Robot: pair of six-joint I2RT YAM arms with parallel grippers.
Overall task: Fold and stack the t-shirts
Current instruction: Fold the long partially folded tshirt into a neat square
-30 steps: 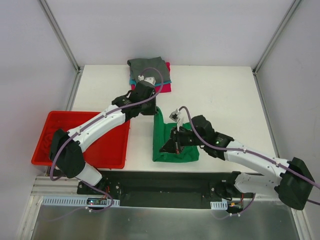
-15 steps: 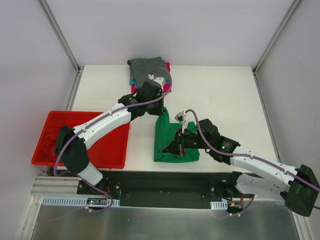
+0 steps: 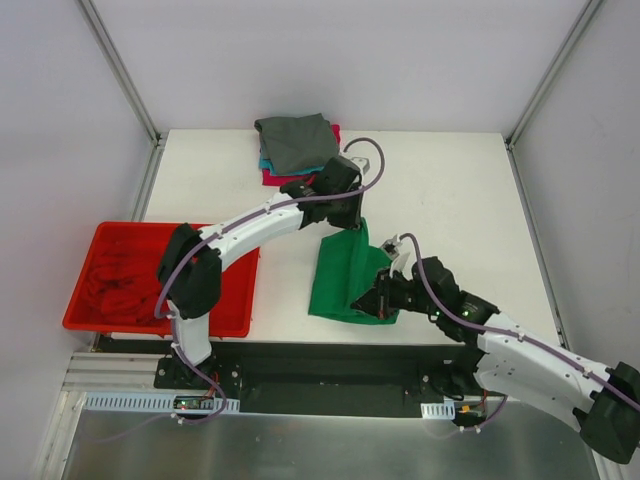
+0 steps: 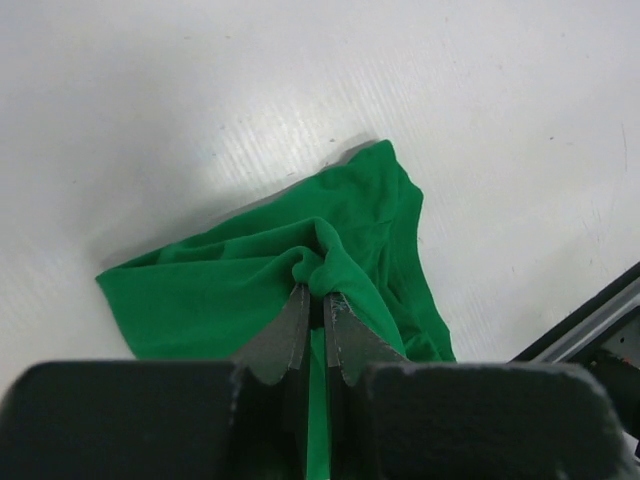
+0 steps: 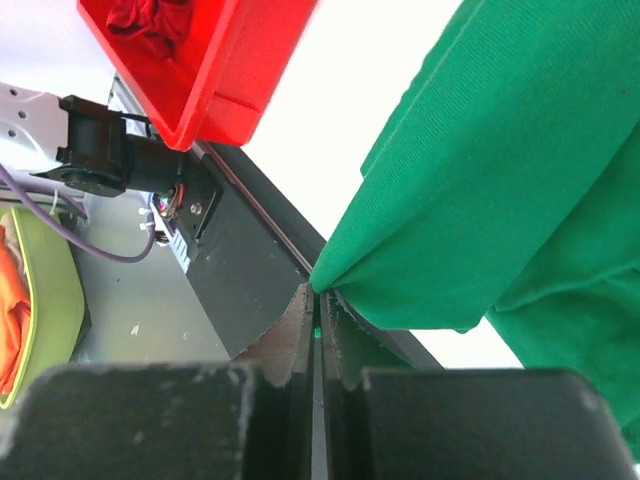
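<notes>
White arms (image 3: 245, 220), black joints (image 3: 188, 280), purple cables (image 5: 100, 255).

A red plastic bin (image 3: 228, 300) sits at the front left of the white desk (image 3: 450, 190) and sticks out over its side. A black plate (image 3: 330, 365) runs along the desk's front. A silver post (image 3: 120, 70) goes up at the back left corner, and another post (image 3: 555, 70) at the back right. Down beside the desk is a light green tub (image 5: 50, 290) with something orange (image 5: 8, 300) in it.
</notes>
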